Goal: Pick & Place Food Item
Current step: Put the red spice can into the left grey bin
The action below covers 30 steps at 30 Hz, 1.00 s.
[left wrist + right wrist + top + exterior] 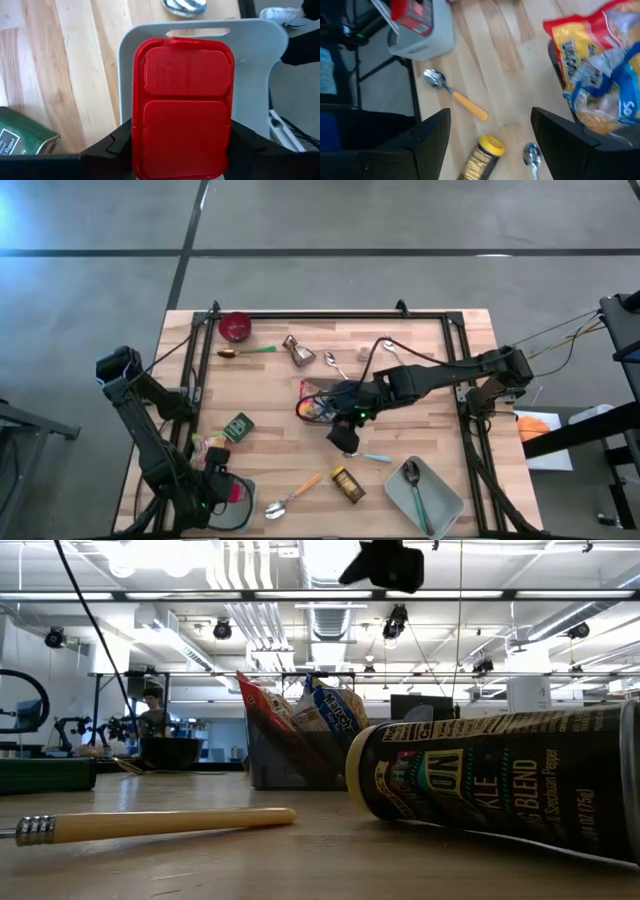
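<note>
The left gripper [181, 145] clamps a stiff red plastic lidded container [182, 107] by its flat sides, while the right gripper [490, 135], open and empty, hovers beside a light, crinkly snack bag [600, 75].

red container [182, 107] bottom cut off, green box [22, 137] partly cropped, snack bags [600, 75] blurred

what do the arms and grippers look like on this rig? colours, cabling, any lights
Both arms are dark, near-black, built of slim jointed links. The left arm carries a boxy black block at its upper joint. The right arm has a thin cable looping over it and a brown part near its base, with a small green light by the right gripper. The right gripper's fingers are flat, matte black, with angular edges.
</note>
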Available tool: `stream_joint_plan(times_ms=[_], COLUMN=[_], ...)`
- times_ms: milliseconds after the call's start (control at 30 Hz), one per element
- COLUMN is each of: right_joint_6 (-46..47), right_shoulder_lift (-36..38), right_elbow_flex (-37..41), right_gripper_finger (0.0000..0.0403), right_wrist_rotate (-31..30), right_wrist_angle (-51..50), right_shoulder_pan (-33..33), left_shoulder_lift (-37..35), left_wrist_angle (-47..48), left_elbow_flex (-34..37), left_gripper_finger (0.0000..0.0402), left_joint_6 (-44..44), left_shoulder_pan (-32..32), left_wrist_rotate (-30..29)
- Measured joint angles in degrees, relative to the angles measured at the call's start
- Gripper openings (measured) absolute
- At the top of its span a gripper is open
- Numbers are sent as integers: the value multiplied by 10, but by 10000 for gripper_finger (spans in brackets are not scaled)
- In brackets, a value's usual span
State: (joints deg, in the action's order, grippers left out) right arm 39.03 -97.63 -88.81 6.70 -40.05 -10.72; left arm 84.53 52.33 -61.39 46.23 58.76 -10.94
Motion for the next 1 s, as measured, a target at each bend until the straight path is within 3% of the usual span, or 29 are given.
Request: stream_joint_plan(times_ms=[300,1000], right_joint_6=[5,5], right_shoulder_lift=[1,0], right_elbow_flex=[-20,-20], right_gripper_finger=[273,273], right_wrist_rotate=[0,-4], right_wrist_angle=[13,52], right_shoulder_pan=[-4,-4], left_shoulder_lift=[0,0], left_wrist_angle=[-99,-125], left_elbow_flex=[49,93], left_gripper_finger=[197,197], left_joint_6=[-28,33], left_shoulder_pan=[-2,-35], left_wrist_rotate=[0,0])
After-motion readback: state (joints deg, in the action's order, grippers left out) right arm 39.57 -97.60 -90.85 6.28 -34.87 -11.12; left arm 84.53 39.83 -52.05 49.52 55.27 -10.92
